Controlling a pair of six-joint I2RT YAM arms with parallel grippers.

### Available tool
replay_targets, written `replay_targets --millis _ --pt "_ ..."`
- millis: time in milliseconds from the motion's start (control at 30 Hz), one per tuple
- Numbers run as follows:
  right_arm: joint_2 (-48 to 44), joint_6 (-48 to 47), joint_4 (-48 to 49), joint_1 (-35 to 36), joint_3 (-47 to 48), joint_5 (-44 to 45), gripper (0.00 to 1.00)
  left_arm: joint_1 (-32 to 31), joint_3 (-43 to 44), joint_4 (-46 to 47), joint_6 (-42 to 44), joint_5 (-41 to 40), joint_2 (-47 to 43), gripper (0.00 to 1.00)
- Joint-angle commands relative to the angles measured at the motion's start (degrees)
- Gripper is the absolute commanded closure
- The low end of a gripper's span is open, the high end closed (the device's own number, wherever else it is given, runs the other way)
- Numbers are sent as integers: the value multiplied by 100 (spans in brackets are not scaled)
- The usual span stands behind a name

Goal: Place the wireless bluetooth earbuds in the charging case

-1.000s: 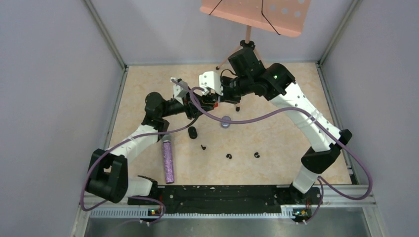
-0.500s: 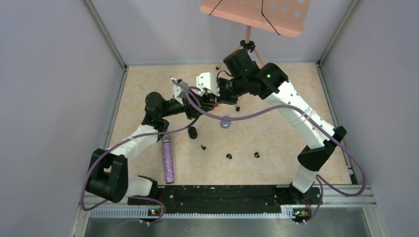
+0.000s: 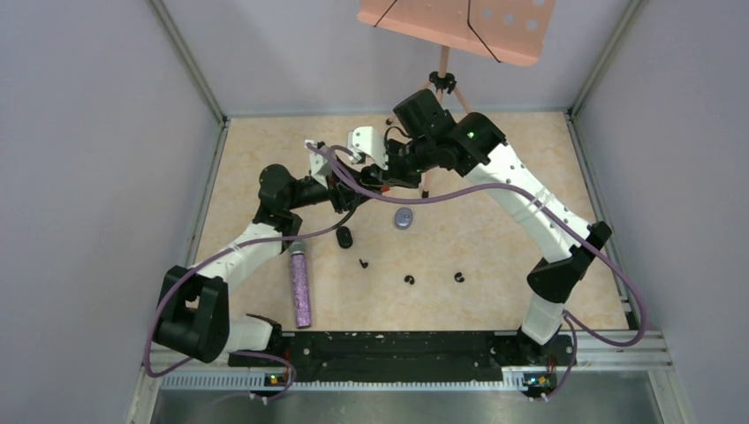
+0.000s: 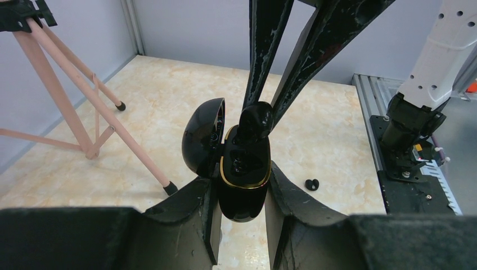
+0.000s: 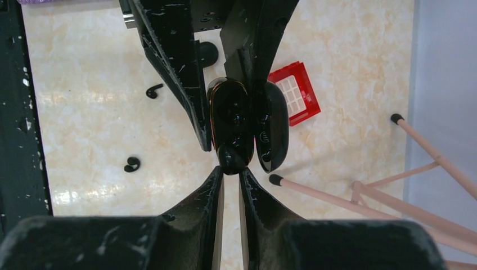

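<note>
An open charging case (image 4: pixel 243 174) is being gripped by the left end effector (image 4: pixel 242 197). A black earbud (image 4: pixel 256 119) is being pinched by the right end effector (image 5: pixel 229 173), right at the case's open well.

we see the black charging case (image 4: pixel 243 180) held upright off the tabletop (image 3: pixel 503 238), gold-rimmed, its lid (image 4: pixel 203 136) swung open to one side. a glossy black earbud (image 4: pixel 255 119) sits at its mouth, only partly in. three more black earbuds (image 3: pixel 364 262) (image 3: pixel 409 280) (image 3: pixel 458 277) lie loose below, well apart.
</note>
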Motion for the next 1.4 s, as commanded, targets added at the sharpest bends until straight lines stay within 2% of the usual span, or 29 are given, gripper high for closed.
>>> replay_targets --millis 0,233,467,600,667,800,900,1033,1167,1367 --pt "145 424 249 -4 136 56 86 -28 163 282 125 131 -76 100" --pt "159 631 188 -4 192 177 86 -43 158 262 144 115 -65 100" --pt "95 554 -300 3 370 346 84 -40 166 190 61 -105 -38 100" --pt "-97 715 -306 -42 217 301 84 10 144 46 -195 -629 -44 100" --pt "-327 1093 37 -115 -165 160 83 99 122 3 -361 -866 -60 100" --pt "-927 1634 1372 -281 -1718 -123 75 419 51 -116 -863 -1145 -81 100" --pt "-1537 1363 2764 -420 -3288 -505 71 728 3 -211 -1306 -1241 -101 100" --pt "-2080 414 4383 -425 -4929 -958 69 1102 -49 -242 -1640 -1120 -190 100" --pt "-1654 -387 4745 -414 -5552 -1473 70 1319 -64 -627 -1623 -1225 -438 100" --pt "-781 -1524 4834 -174 -5751 -1893 66 1489 186 -1471 -1300 -1530 -787 100"
